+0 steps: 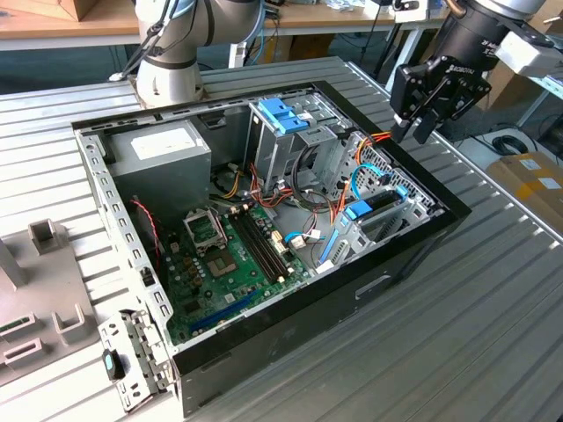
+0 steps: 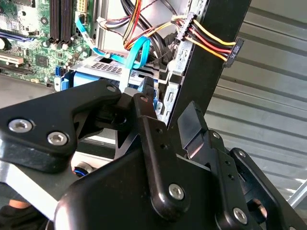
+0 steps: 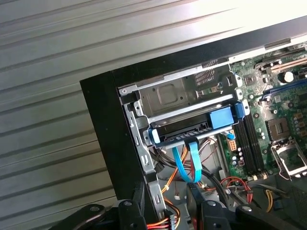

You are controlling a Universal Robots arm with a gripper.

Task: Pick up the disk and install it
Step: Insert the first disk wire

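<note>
The flat grey metal disk in its bright blue plastic carrier rail (image 1: 374, 209) sits in the drive bay at the corner of the open black computer case (image 1: 413, 255), in the exterior view's right half. It is judged rigid, moderately heavy and shock-sensitive; grasp the blue rail edges (image 3: 192, 125). The black gripper (image 1: 425, 119) hovers above the case rim, fingers apart, holding nothing. Light-blue flat cables (image 3: 188, 163) hide the disk's connector end.
</note>
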